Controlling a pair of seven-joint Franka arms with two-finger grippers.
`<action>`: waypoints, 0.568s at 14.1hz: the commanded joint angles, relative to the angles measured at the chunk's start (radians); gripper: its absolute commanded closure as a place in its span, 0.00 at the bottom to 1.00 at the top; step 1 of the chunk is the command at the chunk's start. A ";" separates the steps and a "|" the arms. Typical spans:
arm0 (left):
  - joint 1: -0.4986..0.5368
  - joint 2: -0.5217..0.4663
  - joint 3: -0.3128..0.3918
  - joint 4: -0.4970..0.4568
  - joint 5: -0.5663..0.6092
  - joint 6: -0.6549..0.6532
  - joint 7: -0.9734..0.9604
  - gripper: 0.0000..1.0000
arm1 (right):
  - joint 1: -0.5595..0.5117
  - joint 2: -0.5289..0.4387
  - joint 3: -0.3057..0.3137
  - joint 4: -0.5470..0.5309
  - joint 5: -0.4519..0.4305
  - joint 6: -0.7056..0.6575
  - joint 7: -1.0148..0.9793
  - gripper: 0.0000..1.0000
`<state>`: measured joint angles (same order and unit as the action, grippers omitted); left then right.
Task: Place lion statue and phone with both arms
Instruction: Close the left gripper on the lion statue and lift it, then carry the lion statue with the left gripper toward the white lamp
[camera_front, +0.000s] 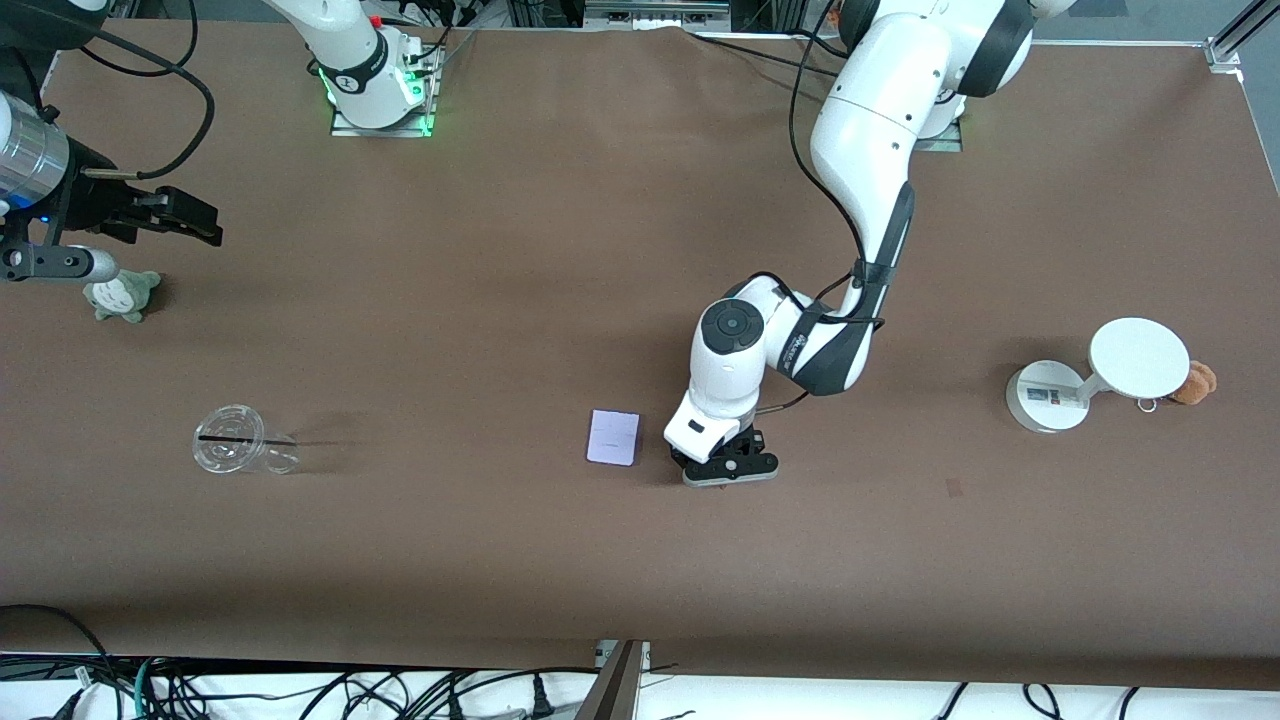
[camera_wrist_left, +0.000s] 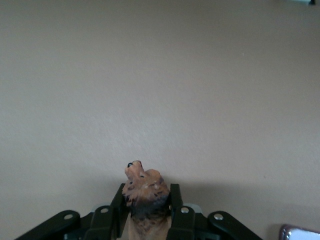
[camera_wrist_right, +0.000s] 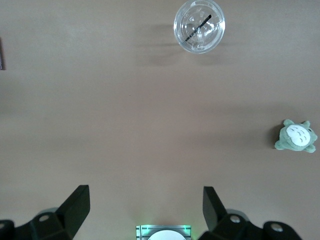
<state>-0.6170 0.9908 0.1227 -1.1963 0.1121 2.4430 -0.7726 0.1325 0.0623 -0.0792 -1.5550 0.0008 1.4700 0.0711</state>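
Observation:
The lion statue (camera_wrist_left: 145, 190), a small orange-brown figurine with a darker mane, is pinched between the fingers (camera_wrist_left: 175, 200) of my left gripper (camera_wrist_left: 146, 194), which is shut on it. In the front view that gripper (camera_front: 728, 466) is low over the brown table, beside the phone, and it hides the lion. The phone (camera_front: 613, 437) is a pale lavender slab lying flat; one corner (camera_wrist_left: 300, 233) shows in the left wrist view. My right gripper (camera_front: 190, 215) waits open and empty (camera_wrist_right: 146, 200) above the right arm's end of the table.
A clear plastic cup with a dark straw (camera_front: 238, 450) (camera_wrist_right: 199, 25) lies toward the right arm's end. A grey-green plush toy (camera_front: 122, 296) (camera_wrist_right: 296, 136) sits under the right gripper. A white round stand (camera_front: 1100, 375) and a brown plush bear (camera_front: 1196, 382) are at the left arm's end.

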 joint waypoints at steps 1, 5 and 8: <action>0.069 -0.034 -0.011 -0.002 0.012 -0.013 0.100 1.00 | -0.011 0.010 0.004 0.024 0.019 -0.013 -0.004 0.00; 0.170 -0.190 -0.014 -0.174 0.011 -0.016 0.355 1.00 | -0.011 0.010 0.004 0.024 0.019 -0.013 -0.004 0.00; 0.226 -0.372 -0.015 -0.394 0.009 -0.013 0.508 1.00 | -0.011 0.008 0.006 0.024 0.019 -0.013 -0.004 0.00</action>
<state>-0.4154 0.7976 0.1232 -1.3722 0.1121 2.4312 -0.3532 0.1324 0.0624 -0.0794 -1.5549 0.0011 1.4701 0.0711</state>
